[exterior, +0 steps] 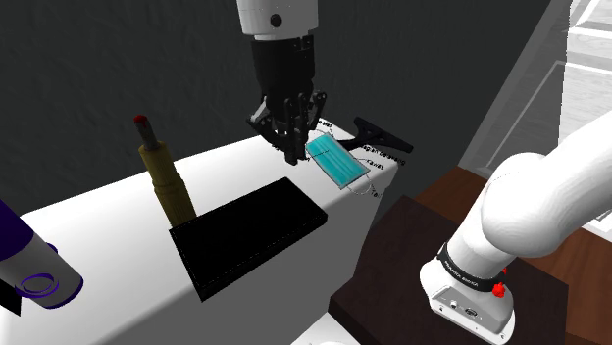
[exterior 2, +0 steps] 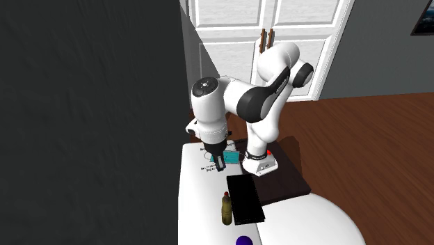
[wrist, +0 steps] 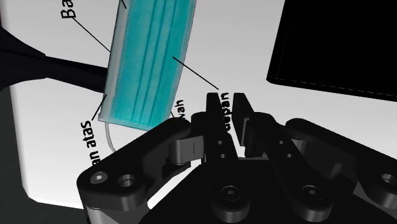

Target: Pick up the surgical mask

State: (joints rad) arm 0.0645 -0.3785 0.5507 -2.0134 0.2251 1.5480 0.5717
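Observation:
A teal pleated surgical mask (exterior: 338, 162) lies flat on the white table (exterior: 118, 284) near its far right corner, with printed labels and pointer lines around it. My black gripper (exterior: 292, 149) hangs just above the table beside the mask, toward the shoulder view's left. In the wrist view the mask (wrist: 149, 60) lies off to one side of the gripper (wrist: 227, 102), whose fingers (wrist: 213, 105) stand almost together with nothing between them. From the second exterior view the gripper (exterior 2: 221, 166) points down next to the mask (exterior 2: 231, 159).
A flat black slab (exterior: 245, 235) lies mid-table, close to the gripper. An olive bottle (exterior: 167, 181) with a red cap stands behind it. A black handled object (exterior: 382, 132) sits just beyond the mask. A white and purple cylinder (exterior: 39, 274) lies at the near left.

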